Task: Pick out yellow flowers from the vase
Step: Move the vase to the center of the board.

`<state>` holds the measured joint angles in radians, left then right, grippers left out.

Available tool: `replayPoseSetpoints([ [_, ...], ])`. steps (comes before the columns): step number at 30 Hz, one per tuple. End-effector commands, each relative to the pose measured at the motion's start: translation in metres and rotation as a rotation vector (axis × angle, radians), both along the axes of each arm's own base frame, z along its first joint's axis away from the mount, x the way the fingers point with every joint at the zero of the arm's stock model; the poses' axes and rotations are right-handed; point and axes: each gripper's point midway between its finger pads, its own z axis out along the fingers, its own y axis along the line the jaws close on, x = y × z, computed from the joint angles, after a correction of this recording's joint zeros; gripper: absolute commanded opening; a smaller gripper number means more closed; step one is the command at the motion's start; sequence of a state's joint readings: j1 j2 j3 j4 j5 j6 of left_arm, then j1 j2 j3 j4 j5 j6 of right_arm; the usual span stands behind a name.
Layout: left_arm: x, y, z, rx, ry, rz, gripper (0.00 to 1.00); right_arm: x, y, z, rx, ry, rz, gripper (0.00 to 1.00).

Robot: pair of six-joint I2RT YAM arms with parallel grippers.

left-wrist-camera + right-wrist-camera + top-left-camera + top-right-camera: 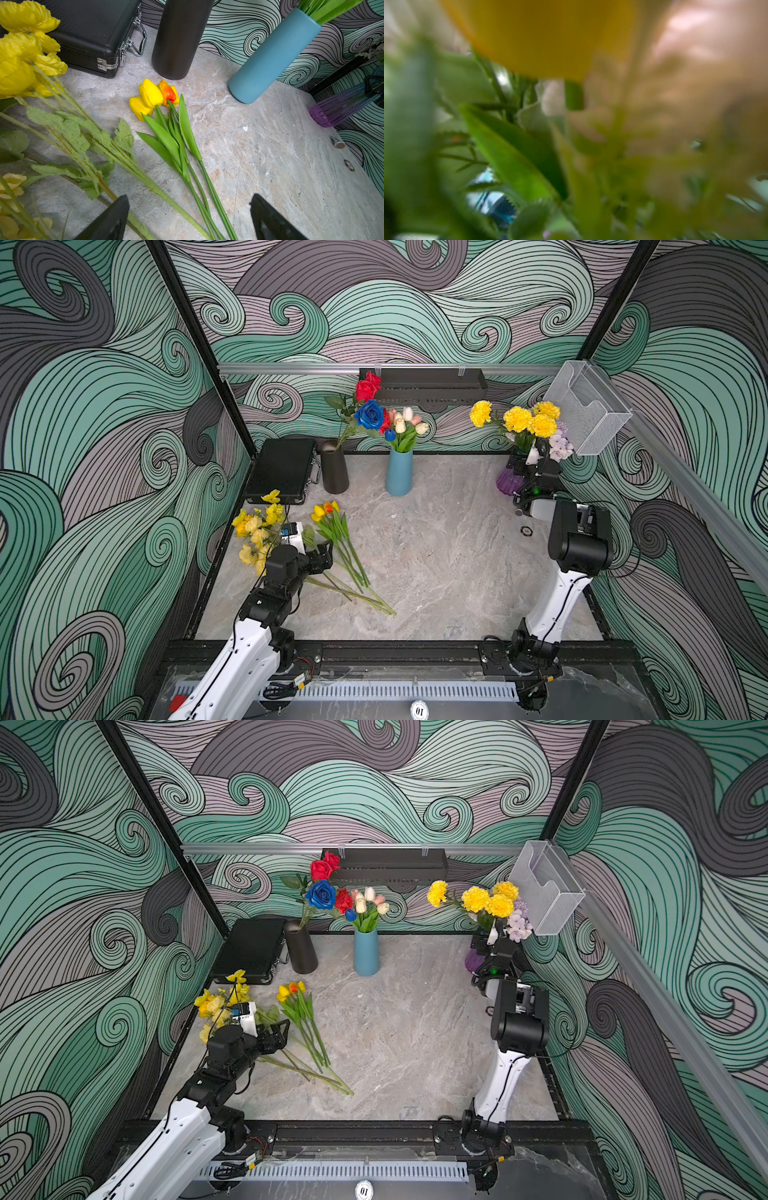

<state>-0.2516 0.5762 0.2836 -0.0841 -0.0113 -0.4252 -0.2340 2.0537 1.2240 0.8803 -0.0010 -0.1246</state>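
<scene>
Yellow pompom flowers point(517, 419) point(476, 898) stand in the purple glass vase point(508, 481) at the back right. My right gripper point(534, 458) is pushed into the stems and leaves just above the vase's mouth. The right wrist view is a close blur of green leaves under a yellow bloom point(539, 35), with the jaws hidden. Yellow tulips point(324, 510) point(150, 95) and yellow poppy sprays point(253, 526) point(18, 68) lie on the table at the left. My left gripper point(326, 551) point(189, 199) hovers open above their stems, holding nothing.
A blue vase point(399, 472) of white and pink tulips and a black vase point(334, 468) of red and blue roses stand at the back. A black case point(280, 468) lies back left. Lilac blooms point(559, 445) share the purple vase. A clear holder point(586, 406) hangs above it.
</scene>
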Motion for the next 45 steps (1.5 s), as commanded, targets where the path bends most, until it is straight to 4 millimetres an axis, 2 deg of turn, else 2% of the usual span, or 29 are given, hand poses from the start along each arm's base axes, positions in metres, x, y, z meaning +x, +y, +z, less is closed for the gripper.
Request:
replayPoseSetpoints([
  [1,0.0,0.003,0.003,0.018,-0.017,0.002,0.9,0.004,-0.006,-0.009,-0.012,0.04,-0.006,0.95],
  [11,0.001,0.003,0.003,0.019,-0.017,0.005,0.9,-0.003,0.01,-0.007,-0.001,-0.001,0.064,0.8],
  [19,0.001,0.003,0.002,0.02,-0.012,0.005,0.9,-0.006,0.029,-0.008,-0.004,-0.002,0.12,0.75],
  [22,0.001,0.003,0.003,0.02,-0.016,0.005,0.9,-0.005,0.032,-0.007,-0.008,-0.002,0.131,0.76],
  [26,0.001,0.003,0.003,0.02,-0.014,0.004,0.9,0.001,0.025,-0.009,0.0,0.007,0.104,0.82],
  [45,0.002,0.004,0.001,0.025,-0.01,0.009,0.9,0.048,0.013,-0.014,-0.01,0.06,0.076,0.9],
])
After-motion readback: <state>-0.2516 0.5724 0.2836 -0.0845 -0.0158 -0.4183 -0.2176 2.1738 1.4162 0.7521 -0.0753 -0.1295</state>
